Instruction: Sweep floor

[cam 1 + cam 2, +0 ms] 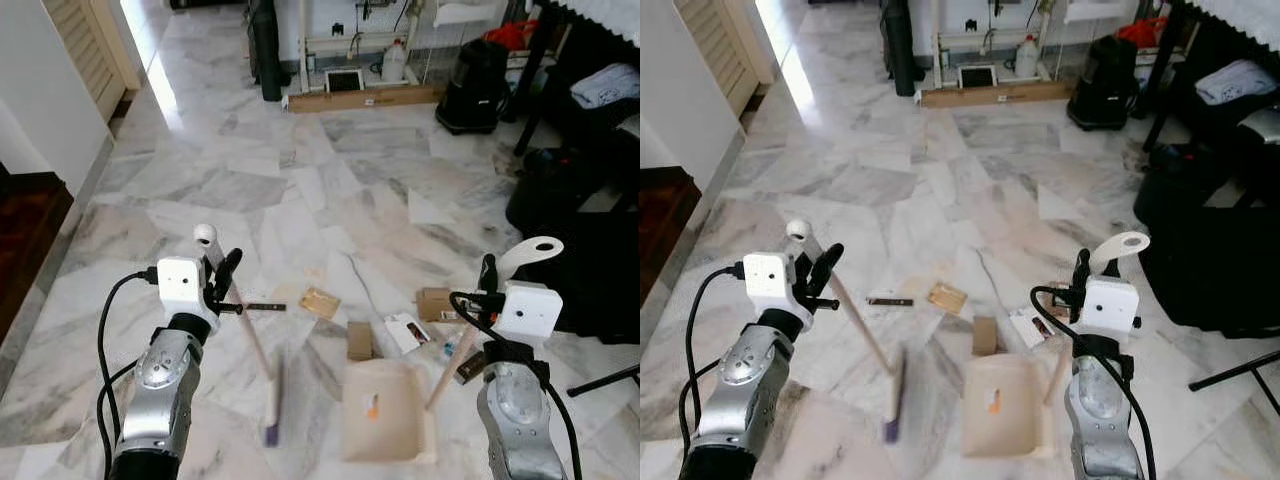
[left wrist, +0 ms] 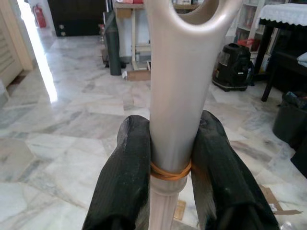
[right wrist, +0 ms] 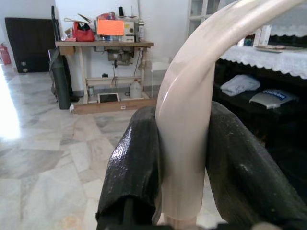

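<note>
1. The robot stands on a marble floor (image 1: 300,190) with a tool in each arm. The left gripper (image 1: 222,275) has its fingers (image 2: 127,177) closed around the handle of a broom (image 1: 272,395), whose head rests on the floor just ahead of the robot.
2. The right gripper (image 1: 487,275) has its fingers (image 3: 134,167) clamped on the handle of a dustpan (image 1: 385,410), which sits flat on the floor to the right of the broom head.
3. Litter lies just beyond the pan: a small box (image 1: 359,340), a tan card (image 1: 320,302), a white packet (image 1: 406,333), a brown piece (image 1: 434,303) and a dark strip (image 1: 262,307).
4. My reading: this is the gathering stage, with no litter in the pan yet. The next move calls for carrying the broom head out past the scraps and drawing them back toward the pan's mouth.
5. Around: a black vacuum (image 1: 475,85), a long cardboard box (image 1: 365,98) and a white jug (image 1: 394,62) at the far wall. A black bag (image 1: 560,250) stands near the right arm and may crowd its reach.
</note>
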`<state>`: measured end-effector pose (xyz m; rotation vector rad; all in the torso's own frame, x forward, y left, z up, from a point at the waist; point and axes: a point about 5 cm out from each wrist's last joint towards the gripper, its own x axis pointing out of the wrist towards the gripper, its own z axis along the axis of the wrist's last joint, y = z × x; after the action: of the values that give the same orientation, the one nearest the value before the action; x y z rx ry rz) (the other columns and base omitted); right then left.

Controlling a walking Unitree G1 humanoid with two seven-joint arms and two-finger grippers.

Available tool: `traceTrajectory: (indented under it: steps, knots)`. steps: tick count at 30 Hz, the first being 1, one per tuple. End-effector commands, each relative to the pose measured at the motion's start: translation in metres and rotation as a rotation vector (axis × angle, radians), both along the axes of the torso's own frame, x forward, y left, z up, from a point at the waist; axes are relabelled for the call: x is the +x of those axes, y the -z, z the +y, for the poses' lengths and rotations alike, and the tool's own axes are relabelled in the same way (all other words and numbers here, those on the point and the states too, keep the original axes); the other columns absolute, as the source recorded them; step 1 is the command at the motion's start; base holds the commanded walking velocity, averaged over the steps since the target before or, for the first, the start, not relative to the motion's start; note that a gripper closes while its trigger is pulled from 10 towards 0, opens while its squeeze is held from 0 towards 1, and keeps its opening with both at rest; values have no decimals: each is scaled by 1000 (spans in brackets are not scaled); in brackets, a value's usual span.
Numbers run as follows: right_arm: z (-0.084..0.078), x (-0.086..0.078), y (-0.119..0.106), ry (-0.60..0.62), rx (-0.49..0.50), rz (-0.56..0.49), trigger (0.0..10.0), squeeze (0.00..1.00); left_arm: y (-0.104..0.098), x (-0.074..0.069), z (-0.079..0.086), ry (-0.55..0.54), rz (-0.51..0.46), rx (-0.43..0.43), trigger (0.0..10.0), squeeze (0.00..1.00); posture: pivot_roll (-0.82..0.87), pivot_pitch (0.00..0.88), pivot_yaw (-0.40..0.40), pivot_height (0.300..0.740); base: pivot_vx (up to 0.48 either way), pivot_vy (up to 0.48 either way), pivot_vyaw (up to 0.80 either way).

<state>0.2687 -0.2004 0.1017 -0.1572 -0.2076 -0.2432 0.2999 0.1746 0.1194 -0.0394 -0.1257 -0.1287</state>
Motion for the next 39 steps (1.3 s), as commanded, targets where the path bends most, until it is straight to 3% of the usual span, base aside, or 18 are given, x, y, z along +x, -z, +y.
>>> traceTrajectory:
  steps: [1,7,23,34,39]
  knots:
    - [-5,-2,1,2,-24,-11,10000,0,-8,1,0,4,-43,-10,10000,0,-46,81,50,740,0,0,0]
    - [-10,-5,7,22,-33,3,10000,0,-8,2,-1,13,-44,-7,10000,0,-44,78,51,740,0,0,0]
    - [-1,0,1,-7,-22,-25,10000,0,-5,2,-5,41,-29,0,10000,0,-47,74,46,740,0,0,0]
    - [1,0,4,-10,5,-5,10000,0,-6,3,-4,39,-32,0,10000,0,-46,77,45,740,285,0,0]
    - [0,1,3,-9,-2,-13,10000,0,-6,3,-4,39,-34,-1,10000,0,-47,81,46,740,289,0,-615]
